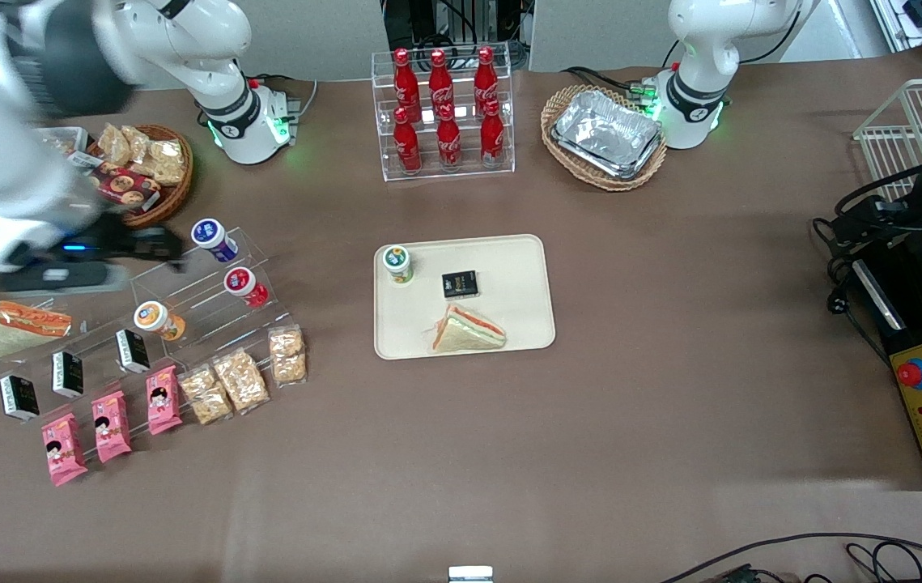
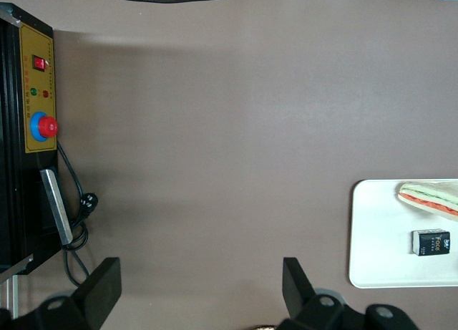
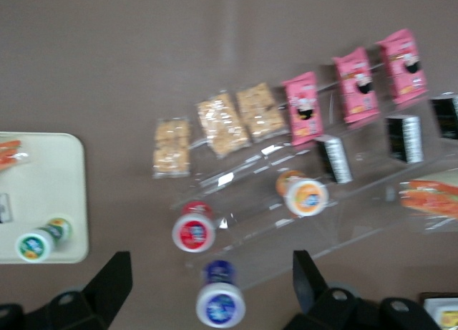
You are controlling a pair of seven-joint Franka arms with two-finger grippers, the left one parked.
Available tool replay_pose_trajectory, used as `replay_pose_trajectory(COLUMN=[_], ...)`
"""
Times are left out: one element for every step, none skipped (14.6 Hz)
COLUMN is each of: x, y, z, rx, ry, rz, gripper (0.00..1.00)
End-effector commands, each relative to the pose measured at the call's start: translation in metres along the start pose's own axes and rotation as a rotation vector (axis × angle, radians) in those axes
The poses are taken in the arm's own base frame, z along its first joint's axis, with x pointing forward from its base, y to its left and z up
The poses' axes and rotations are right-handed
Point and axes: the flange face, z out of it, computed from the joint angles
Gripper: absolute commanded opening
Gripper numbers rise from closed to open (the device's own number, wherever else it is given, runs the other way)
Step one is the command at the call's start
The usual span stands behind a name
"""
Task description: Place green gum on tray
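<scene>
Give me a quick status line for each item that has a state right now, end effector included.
green gum: upright on the tray, in a corner, free.
tray: flat on the table, also holding a sandwich and a small black box.
end effector: open, empty, above the clear display stand near the blue bottle.
orange bottle: on the stand.
red bottle: on the stand.
</scene>
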Motion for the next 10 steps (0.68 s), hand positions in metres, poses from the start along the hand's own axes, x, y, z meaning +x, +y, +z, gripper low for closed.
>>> replay_pose_trajectory(x=[-0.004, -0.004, -0.005, -0.004, -0.003, 0.002, 0.007, 0.011, 0.015, 0.014], y=[0.054, 0.067, 0.079, 0.088, 0.094, 0.096, 0.105, 0.116, 0.121, 0.128], z=[-0.031, -0.037, -0.037, -0.035, -0.035, -0.041, -0.037, -0.031, -0.023, -0.021], rx=[0.026, 0.025, 0.027, 0.031, 0.027, 0.027, 0.027, 0.027, 0.027, 0.028], ry=[0.011, 0.02, 0.018, 0.015, 0.017, 0.032, 0.028, 0.024, 0.013, 0.01], rz=[0.007, 0.03, 0.05, 0.067, 0.077, 0.08, 0.094, 0.113, 0.119, 0.131], gripper=[1.0, 1.0, 1.0, 1.0, 1.0, 1.0, 1.0, 1.0, 1.0, 1.0])
